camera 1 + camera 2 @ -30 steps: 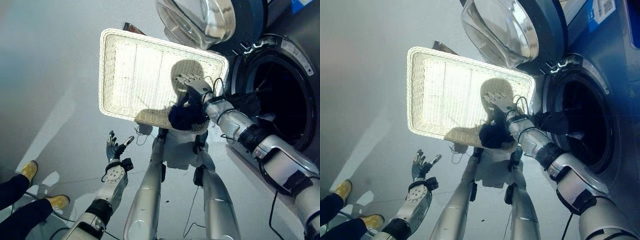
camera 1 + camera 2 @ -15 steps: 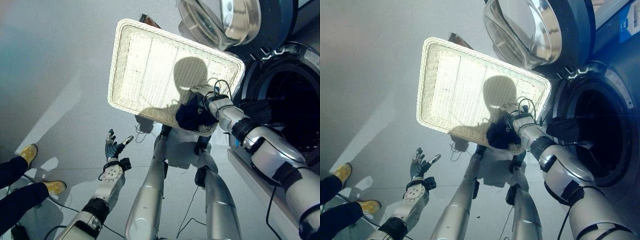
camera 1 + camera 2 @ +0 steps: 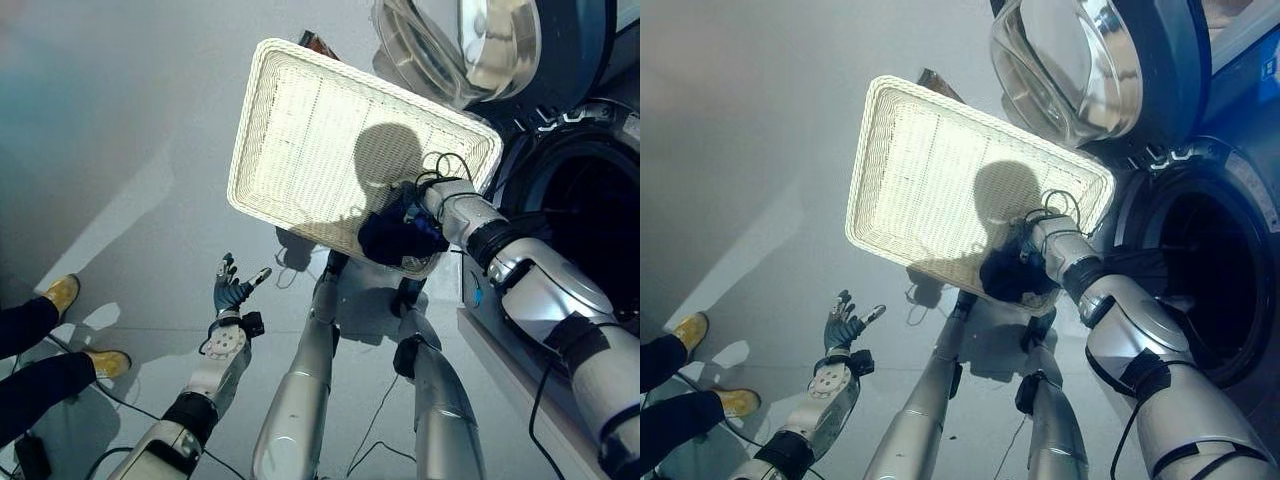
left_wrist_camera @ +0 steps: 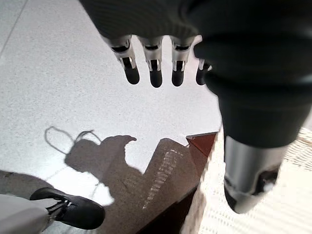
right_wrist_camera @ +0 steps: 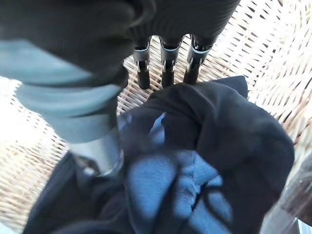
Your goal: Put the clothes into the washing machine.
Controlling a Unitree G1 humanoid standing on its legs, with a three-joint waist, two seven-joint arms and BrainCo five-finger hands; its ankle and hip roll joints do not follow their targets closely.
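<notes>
One dark garment [image 5: 204,161] lay bunched in the corner of the white wicker basket [image 3: 300,130] nearest the washing machine [image 3: 1200,270], and that was where we had our right hand [image 5: 165,63]. Its fingers [image 5: 164,73] reached out over the top of the cloth, fairly straight, with the thumb [image 5: 95,146] down against the folds on the other side; we judged the cloth bracketed between them but not yet pinched. We read the placing as practical: the basket sat on a brown stand just beside the drum opening [image 3: 1205,280], whose glass door [image 3: 1070,60] stood swung wide, so the carry would be short. Our left hand [image 3: 232,290] hung idle over the bare floor [image 3: 100,150], well apart from the basket, fingers spread and relaxed, holding nothing. A person's yellow shoes [image 3: 62,293] showed at the edge, clear of the work.
</notes>
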